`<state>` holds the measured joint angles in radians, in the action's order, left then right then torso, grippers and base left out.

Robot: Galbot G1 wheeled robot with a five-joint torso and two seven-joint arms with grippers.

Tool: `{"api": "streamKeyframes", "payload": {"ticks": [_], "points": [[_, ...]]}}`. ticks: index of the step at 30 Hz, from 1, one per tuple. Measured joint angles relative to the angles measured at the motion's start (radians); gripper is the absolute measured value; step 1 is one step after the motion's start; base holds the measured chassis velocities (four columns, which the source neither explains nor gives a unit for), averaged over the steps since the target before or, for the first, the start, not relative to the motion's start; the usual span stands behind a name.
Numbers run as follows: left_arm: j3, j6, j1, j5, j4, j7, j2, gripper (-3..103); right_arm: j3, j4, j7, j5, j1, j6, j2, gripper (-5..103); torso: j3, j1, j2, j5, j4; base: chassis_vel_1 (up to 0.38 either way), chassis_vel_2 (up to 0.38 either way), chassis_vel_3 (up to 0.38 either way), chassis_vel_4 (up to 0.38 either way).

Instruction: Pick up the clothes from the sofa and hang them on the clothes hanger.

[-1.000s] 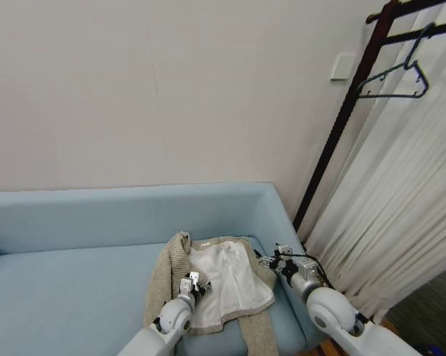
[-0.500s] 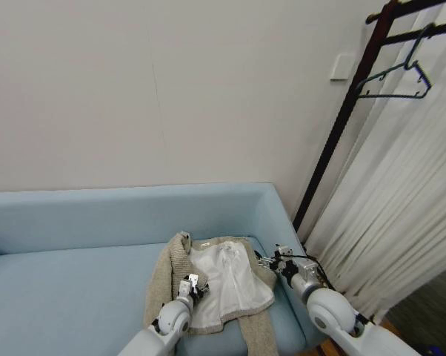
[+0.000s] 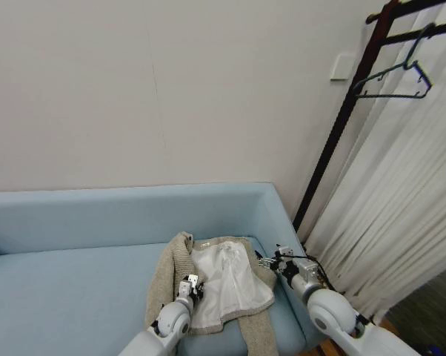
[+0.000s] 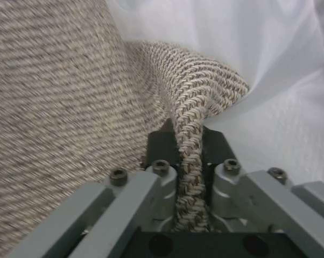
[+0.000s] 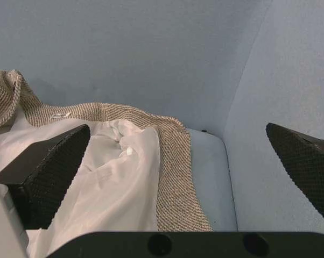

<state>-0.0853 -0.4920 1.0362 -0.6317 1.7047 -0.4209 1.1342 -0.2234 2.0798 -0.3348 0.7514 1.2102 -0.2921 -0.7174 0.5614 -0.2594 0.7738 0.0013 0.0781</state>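
Observation:
A beige knit jacket (image 3: 180,259) with a white lining (image 3: 227,285) lies spread open on the right part of the light blue sofa seat (image 3: 75,297). My left gripper (image 3: 189,285) is at the jacket's left front edge, shut on a raised fold of the knit hem (image 4: 190,134). The hem runs between the grey fingers (image 4: 232,180). My right gripper (image 3: 270,261) hovers open by the jacket's right edge, near the sofa arm; its black fingertips (image 5: 51,166) stand wide apart over the jacket (image 5: 175,177). A teal hanger (image 3: 392,78) hangs high on the dark rack (image 3: 334,141).
The sofa's right arm (image 3: 282,222) and backrest (image 3: 134,211) border the jacket. The rack's pole stands behind the sofa's right end, with white curtains (image 3: 401,208) beside it. A bare wall (image 3: 171,89) is behind. The sofa seat to the left is free.
My left gripper has closed on the jacket's hem. The right gripper and the hanger have stayed put.

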Motion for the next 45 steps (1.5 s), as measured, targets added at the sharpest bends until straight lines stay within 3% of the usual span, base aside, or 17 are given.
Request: {"api": "streamKeyframes", "payload": {"ticks": [2, 11, 18, 23, 25, 26, 27, 28, 30, 33, 36, 39, 45], "points": [[0.024, 0.017, 0.009, 0.0, 0.019, -0.005, -0.017, 3, 0.0, 0.001, 0.0, -0.001, 0.0, 0.001, -0.002, 100, 0.0, 0.0, 0.0, 0.0, -0.0002, 0.0, 0.0, 0.0, 0.0], [0.115, 0.031, 0.063, -0.016, 0.146, -0.001, -0.089, 2, -0.005, -0.001, 0.011, 0.002, -0.017, 0.004, 0.0, 100, 0.0, 0.0, 0.0, 0.0001, -0.0003, 0.0, 0.0, 0.0, 0.0], [0.128, 0.034, 0.081, -0.017, 0.169, 0.003, -0.099, 0, -0.001, -0.007, 0.02, 0.005, -0.034, 0.005, 0.0, 100, 0.0, 0.0, 0.0, 0.0, -0.0002, 0.0, 0.0, 0.0, 0.0], [0.127, 0.031, 0.097, -0.017, 0.166, 0.0, -0.093, 22, -0.002, -0.018, 0.023, 0.004, -0.036, 0.01, -0.001, 100, 0.0, 0.0, 0.0, 0.0001, -0.0002, 0.0, 0.0, 0.0, 0.0], [0.128, 0.031, 0.1, -0.016, 0.163, 0.0, -0.093, 22, -0.005, -0.019, 0.025, 0.004, -0.035, 0.012, -0.001, 100, 0.0, 0.0, 0.0, 0.0002, -0.0002, 0.0, 0.0, 0.0, 0.0], [0.128, 0.031, 0.102, -0.015, 0.16, 0.0, -0.093, 32, -0.009, -0.021, 0.028, 0.004, -0.032, 0.013, -0.001, 100, 0.0, 0.0, 0.0, 0.0001, -0.0003, 0.0, 0.0, 0.0, 0.0], [0.128, 0.032, 0.102, -0.015, 0.156, 0.0, -0.092, 32, -0.012, -0.024, 0.03, 0.004, -0.031, 0.014, -0.001, 100, 0.0, 0.0, 0.0, 0.0001, -0.0002, 0.0, 0.0, 0.0, 0.0], [0.128, 0.033, 0.101, -0.015, 0.151, 0.0, -0.09, 41, -0.014, -0.025, 0.031, 0.004, -0.03, 0.015, -0.001, 100, 0.0, 0.0, 0.0, 0.0002, -0.0002, 0.0, 0.0, 0.0, 0.0], [0.128, 0.034, 0.099, -0.015, 0.145, 0.001, -0.088, 41, -0.015, -0.027, 0.031, 0.004, -0.03, 0.015, 0.0, 100, 0.0, 0.0, 0.0, 0.0001, -0.0003, 0.0, 0.0, 0.0, 0.0], [0.127, 0.038, 0.091, -0.014, 0.133, 0.001, -0.083, 25, -0.018, -0.03, 0.032, 0.004, -0.029, 0.016, 0.0, 100, 0.0, 0.0, 0.0, 0.0002, -0.0002, 0.0, 0.0, 0.0, 0.0], [0.125, 0.039, 0.092, -0.014, 0.134, 0.002, -0.082, 19, -0.022, -0.03, 0.033, 0.003, -0.025, 0.017, 0.0, 100, 0.0, 0.0, 0.0, 0.0002, -0.0002, 0.0, 0.0, 0.0, 0.0], [0.131, 0.042, 0.107, -0.014, 0.15, 0.003, -0.082, 4, -0.027, -0.03, 0.033, 0.001, -0.017, 0.018, 0.0, 100, 0.0, 0.0, 0.0, 0.0001, -0.0001, 0.0, 0.0, 0.0, 0.0], [0.163, 0.056, 0.153, -0.005, 0.198, 0.001, -0.097, 2, -0.032, -0.029, 0.036, 0.0, -0.014, 0.024, 0.002, 100, 0.0, 0.0, 0.0, 0.0001, -0.0002, 0.0, 0.0, 0.0, 0.0]]}}
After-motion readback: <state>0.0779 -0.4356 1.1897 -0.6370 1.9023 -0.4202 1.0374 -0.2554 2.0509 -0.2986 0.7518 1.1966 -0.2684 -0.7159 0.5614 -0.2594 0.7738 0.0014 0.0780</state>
